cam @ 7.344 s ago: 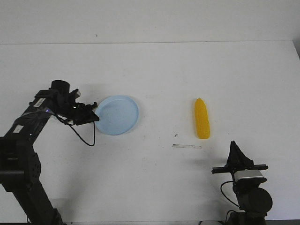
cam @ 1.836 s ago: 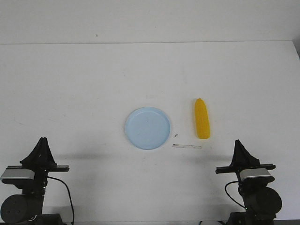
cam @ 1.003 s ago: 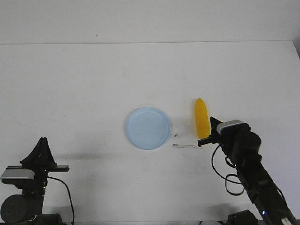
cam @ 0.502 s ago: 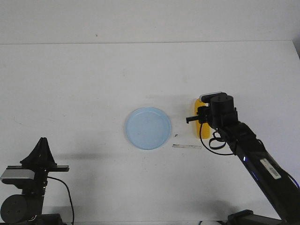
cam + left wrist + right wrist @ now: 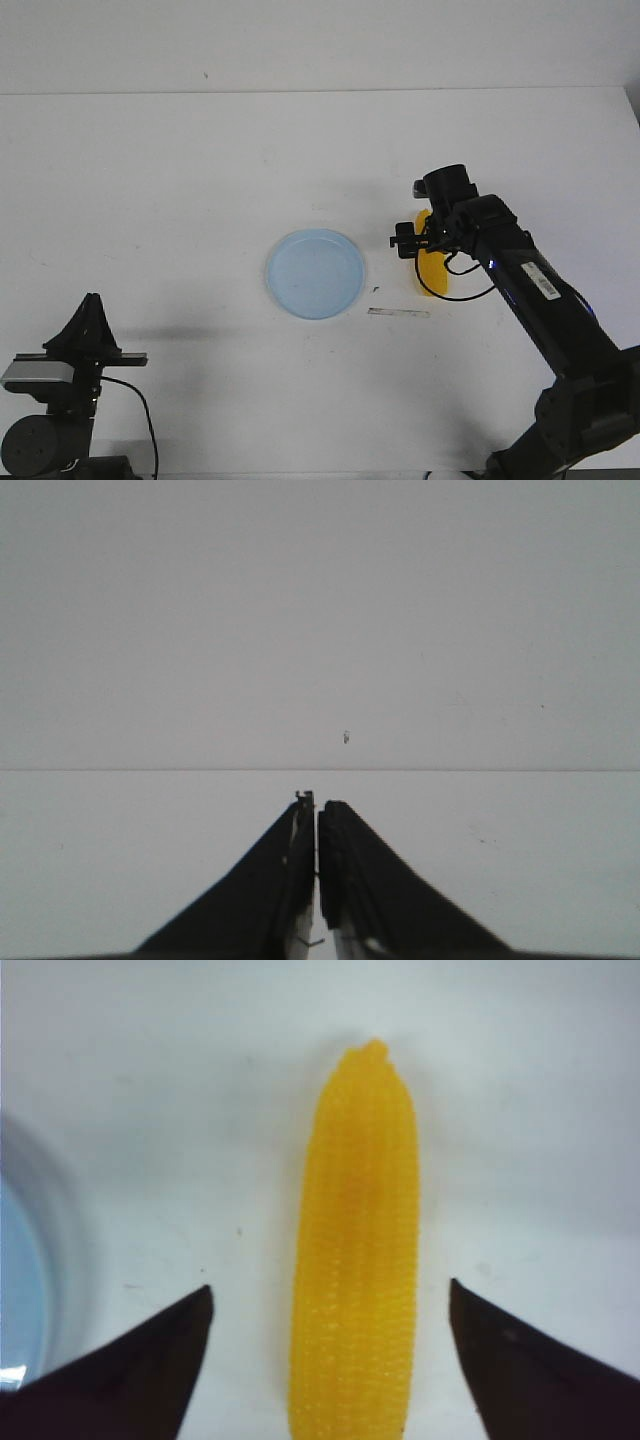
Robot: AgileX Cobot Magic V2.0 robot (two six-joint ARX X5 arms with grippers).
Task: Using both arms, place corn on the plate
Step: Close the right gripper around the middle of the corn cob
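Counted on the tabletop (image 5: 200, 170): one corn (image 5: 433, 277) — a single yellow cob — and one pale-blue plate (image 5: 315, 273), plus one thin pale strip (image 5: 399, 313) and one tiny dark speck (image 5: 375, 290) beside it. Two arms in all, so two claws — the right claw (image 5: 330, 1345), with two dark fingers spread apart, and the left claw (image 5: 317, 880), with two fingers pressed together.
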